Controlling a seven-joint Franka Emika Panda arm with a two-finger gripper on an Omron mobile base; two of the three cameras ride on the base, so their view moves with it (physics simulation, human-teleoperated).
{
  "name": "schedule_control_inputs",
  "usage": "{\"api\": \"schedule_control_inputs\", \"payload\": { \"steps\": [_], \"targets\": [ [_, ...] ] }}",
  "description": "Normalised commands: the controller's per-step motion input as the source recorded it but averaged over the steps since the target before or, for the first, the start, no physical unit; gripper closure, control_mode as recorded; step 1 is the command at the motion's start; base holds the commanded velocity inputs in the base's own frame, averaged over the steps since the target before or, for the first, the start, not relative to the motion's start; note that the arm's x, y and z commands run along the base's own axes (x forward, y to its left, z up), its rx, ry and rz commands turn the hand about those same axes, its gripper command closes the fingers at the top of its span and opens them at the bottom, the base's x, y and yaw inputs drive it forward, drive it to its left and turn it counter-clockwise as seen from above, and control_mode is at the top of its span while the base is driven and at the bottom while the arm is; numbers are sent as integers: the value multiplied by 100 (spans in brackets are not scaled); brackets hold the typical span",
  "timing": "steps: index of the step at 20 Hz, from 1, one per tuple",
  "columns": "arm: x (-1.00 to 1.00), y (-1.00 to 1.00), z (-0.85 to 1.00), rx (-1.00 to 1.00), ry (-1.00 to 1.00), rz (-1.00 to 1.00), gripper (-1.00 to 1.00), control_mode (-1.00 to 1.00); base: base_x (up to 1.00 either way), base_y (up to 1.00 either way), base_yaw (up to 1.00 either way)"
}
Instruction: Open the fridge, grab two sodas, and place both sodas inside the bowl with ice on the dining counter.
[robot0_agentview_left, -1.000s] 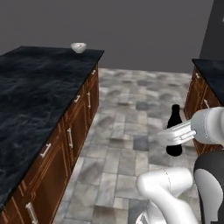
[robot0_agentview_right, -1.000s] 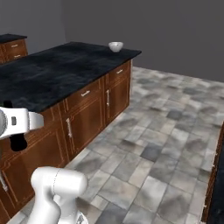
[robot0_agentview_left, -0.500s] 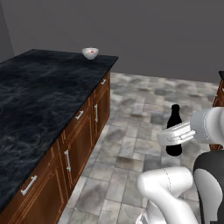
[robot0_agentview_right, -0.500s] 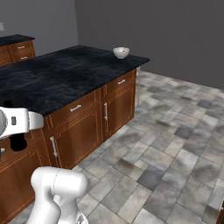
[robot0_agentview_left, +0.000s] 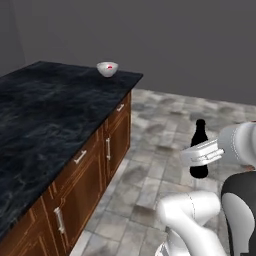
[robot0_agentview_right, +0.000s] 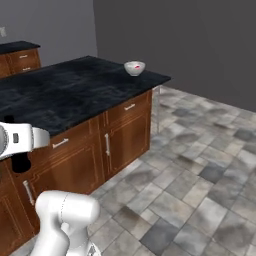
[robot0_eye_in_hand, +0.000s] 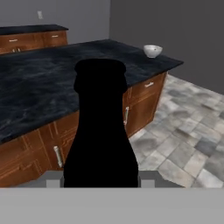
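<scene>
My gripper (robot0_agentview_left: 201, 154) is shut on a slim black cola bottle (robot0_agentview_left: 200, 134), held upright over the tiled floor to the right of the dining counter (robot0_agentview_left: 45, 115). In the hand view the bottle (robot0_eye_in_hand: 101, 131) stands dark between the fingers, close to the camera. Its base (robot0_agentview_right: 20, 163) pokes out under the white hand in the right base view. A small white bowl (robot0_agentview_left: 107, 68) sits at the counter's far corner, well ahead of the gripper. A spot of red shows inside it, too small to name. The bowl (robot0_eye_in_hand: 152, 50) also shows past the bottle. The fridge is out of view.
Reddish-brown cabinet doors (robot0_agentview_left: 95, 165) with metal handles line the island's side facing me. Grey stone floor tiles (robot0_agentview_right: 200, 170) stretch to a dark grey wall. A second run of wood cabinets (robot0_eye_in_hand: 30, 40) stands far back on the left.
The whole picture has shifted as the base drives: the island and bowl now look closer and further right. The bottle stays in the shut gripper, held as before.
</scene>
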Motion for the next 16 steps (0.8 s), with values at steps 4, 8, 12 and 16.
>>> {"api": "schedule_control_inputs", "payload": {
  "steps": [4,8,12,16],
  "targets": [
    [0,0,0,0,0,0,100,100,100,-44,21],
    [0,0,0,0,0,0,100,100,100,-45,21],
    [0,0,0,0,0,0,100,100,100,-45,21],
    [0,0,0,0,0,0,100,100,100,-45,22]
  ]
}}
